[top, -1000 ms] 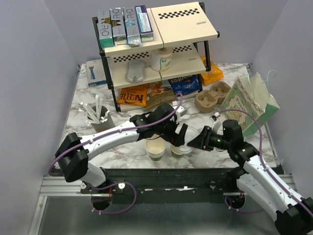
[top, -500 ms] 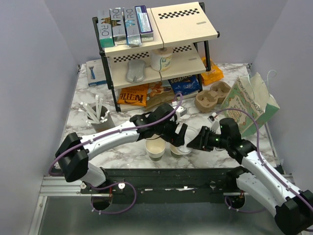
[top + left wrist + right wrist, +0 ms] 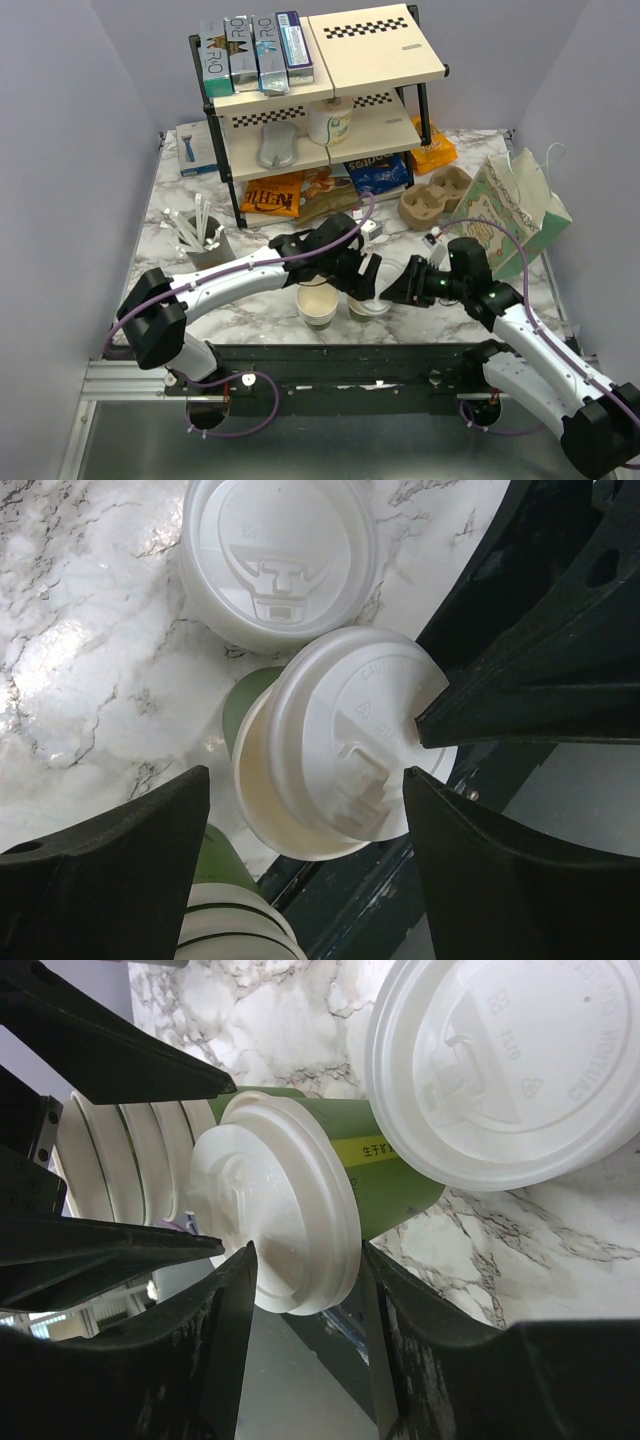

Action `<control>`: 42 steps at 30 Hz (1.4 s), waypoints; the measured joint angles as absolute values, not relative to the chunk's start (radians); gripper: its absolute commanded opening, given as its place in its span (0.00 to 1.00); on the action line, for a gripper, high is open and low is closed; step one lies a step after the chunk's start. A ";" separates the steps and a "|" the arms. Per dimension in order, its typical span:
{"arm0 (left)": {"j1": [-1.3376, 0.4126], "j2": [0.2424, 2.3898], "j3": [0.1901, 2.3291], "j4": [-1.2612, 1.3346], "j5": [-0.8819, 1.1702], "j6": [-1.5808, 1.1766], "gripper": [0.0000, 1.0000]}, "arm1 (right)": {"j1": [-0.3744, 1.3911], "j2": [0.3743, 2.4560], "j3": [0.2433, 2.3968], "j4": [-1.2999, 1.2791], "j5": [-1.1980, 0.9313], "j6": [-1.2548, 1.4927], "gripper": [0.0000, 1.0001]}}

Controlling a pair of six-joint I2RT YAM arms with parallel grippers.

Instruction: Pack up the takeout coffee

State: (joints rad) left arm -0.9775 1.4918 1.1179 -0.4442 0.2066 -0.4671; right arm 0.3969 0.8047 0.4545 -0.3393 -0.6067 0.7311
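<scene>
- Left claw is wide. Its fingers straddle the small cream paper cup with greenish printed sides with a gap on both sides, nothing held.
- Just left of that cup is the tall stack of nested lidless paper cups. There's little room for my finger there, so I'd close slowly and grip the cup wall, not the lid.
- Cup stands on the white marble tabletop near the front edge, between both claws. It looks upright from the top view.
- Its round white plastic lid looks off-centre in the left wrist view, with a cream crescent showing on one side. I can't tell if it's snapped on.
- My read is that the step in hand is seating the lid. I'd press evenly round the rim before any lift, else it pops off.
- Right claw is about half spread, fingers either side of the lid rim, one tip touching it. I can't tell whether it's clamping.
- I'd avoid squeezing with both claws at once, since the paper wall would likely crush.
- Far right are the brown moulded cardboard cup carrier and the green printed paper bag, both well apart from the cup. Packing not yet begun.
- Cup look: cream paper, green print, yellow strip with small text. The lid has a raised sip spout and embossed lettering.
</scene>
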 measured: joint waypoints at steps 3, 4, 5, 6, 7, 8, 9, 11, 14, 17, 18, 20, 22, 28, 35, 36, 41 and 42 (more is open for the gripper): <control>-0.978 1.493 1.118 -0.444 0.213 -0.474 0.80 | 0.397 0.811 0.457 -0.338 -0.616 0.730 0.55; -0.978 1.493 1.118 -0.444 0.215 -0.477 0.80 | 0.397 0.813 0.457 -0.338 -0.619 0.728 0.56; -0.978 1.496 1.118 -0.444 0.216 -0.480 0.80 | 0.397 0.816 0.457 -0.338 -0.621 0.725 0.56; -0.978 1.498 1.118 -0.443 0.217 -0.480 0.79 | 0.397 0.818 0.457 -0.338 -0.623 0.724 0.56; -0.977 1.501 1.122 -0.444 0.218 -0.482 0.78 | 0.397 0.821 0.458 -0.338 -0.624 0.723 0.56; -0.977 1.504 1.124 -0.444 0.219 -0.482 0.76 | 0.397 0.825 0.458 -0.339 -0.625 0.721 0.56; -0.978 1.509 1.130 -0.446 0.219 -0.484 0.74 | 0.397 0.830 0.460 -0.338 -0.626 0.720 0.56; -0.978 1.521 1.140 -0.447 0.221 -0.484 0.72 | 0.397 0.838 0.466 -0.339 -0.631 0.716 0.56; -0.978 1.535 1.155 -0.451 0.222 -0.485 0.68 | 0.397 0.842 0.478 -0.338 -0.638 0.713 0.57; -0.977 1.541 1.161 -0.451 0.223 -0.486 0.67 | 0.397 0.842 0.488 -0.338 -0.643 0.713 0.57; -0.978 1.542 1.161 -0.451 0.223 -0.487 0.67 | 0.397 0.842 0.490 -0.337 -0.645 0.712 0.57; -0.977 1.543 1.162 -0.451 0.223 -0.487 0.66 | 0.397 0.844 0.491 -0.336 -0.646 0.712 0.58; -0.978 1.543 1.163 -0.452 0.223 -0.487 0.64 | 0.399 0.846 0.491 -0.337 -0.647 0.708 0.59; -0.977 1.551 1.169 -0.455 0.223 -0.487 0.57 | 0.405 0.860 0.491 -0.347 -0.646 0.690 0.60; -0.978 1.554 1.171 -0.453 0.223 -0.487 0.51 | 0.411 0.873 0.492 -0.347 -0.646 0.671 0.60; -0.977 1.554 1.171 -0.453 0.223 -0.487 0.51 | 0.412 0.878 0.493 -0.347 -0.646 0.669 0.60; -0.977 1.554 1.171 -0.453 0.222 -0.487 0.50 | 0.414 0.899 0.495 -0.350 -0.645 0.657 0.60; -0.977 1.554 1.171 -0.453 0.222 -0.487 0.51 | 0.414 0.899 0.496 -0.351 -0.645 0.654 0.60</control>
State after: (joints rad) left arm -0.9771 1.5543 1.1709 -0.4530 0.2218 -0.4873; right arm 0.4141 0.8989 0.4961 -0.3511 -0.6449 0.6544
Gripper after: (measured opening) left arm 0.509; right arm 0.596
